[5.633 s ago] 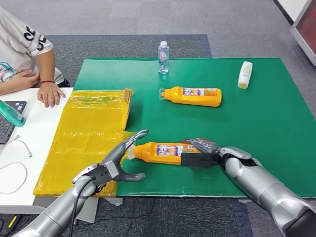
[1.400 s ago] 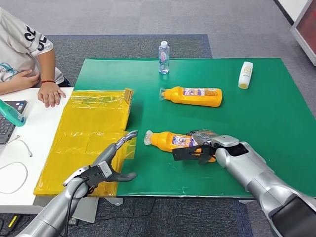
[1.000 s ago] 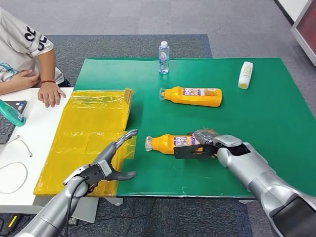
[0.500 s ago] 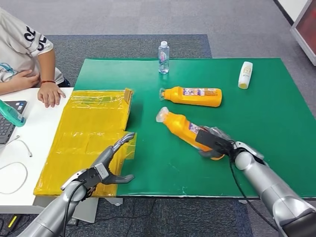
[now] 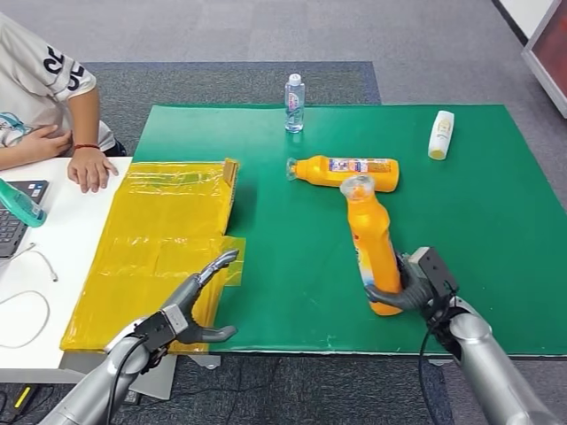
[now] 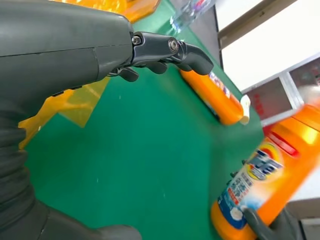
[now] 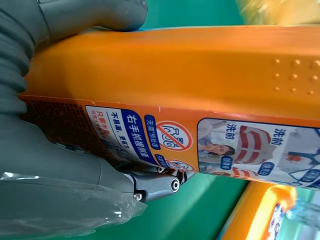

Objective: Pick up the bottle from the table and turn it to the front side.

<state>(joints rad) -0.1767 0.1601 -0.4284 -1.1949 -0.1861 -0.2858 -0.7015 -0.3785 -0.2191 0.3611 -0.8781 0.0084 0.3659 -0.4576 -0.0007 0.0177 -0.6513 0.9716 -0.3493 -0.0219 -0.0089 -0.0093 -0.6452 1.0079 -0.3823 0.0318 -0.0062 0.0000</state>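
My right hand (image 5: 415,285) grips an orange bottle (image 5: 370,242) near its base, holding it almost upright over the green mat (image 5: 468,212), clear cap toward the far side. The right wrist view shows its orange body and printed label (image 7: 196,142) against the hand (image 7: 56,165). In the left wrist view the same bottle (image 6: 264,175) appears blurred. A second orange bottle (image 5: 347,171) lies on its side just behind it. My left hand (image 5: 183,310) hovers with fingers apart and nothing in them at the mat's near left edge, also seen in the left wrist view (image 6: 113,55).
A yellow plastic bag (image 5: 153,239) lies flat left of the mat. A small clear water bottle (image 5: 292,102) stands at the far edge and a white bottle (image 5: 439,135) lies at far right. A person's hand (image 5: 90,168) rests on the white table (image 5: 60,230).
My right hand has lifted the near orange bottle off the mat and swung it from lying on its side to nearly upright. My left hand drew back slightly toward the near edge.
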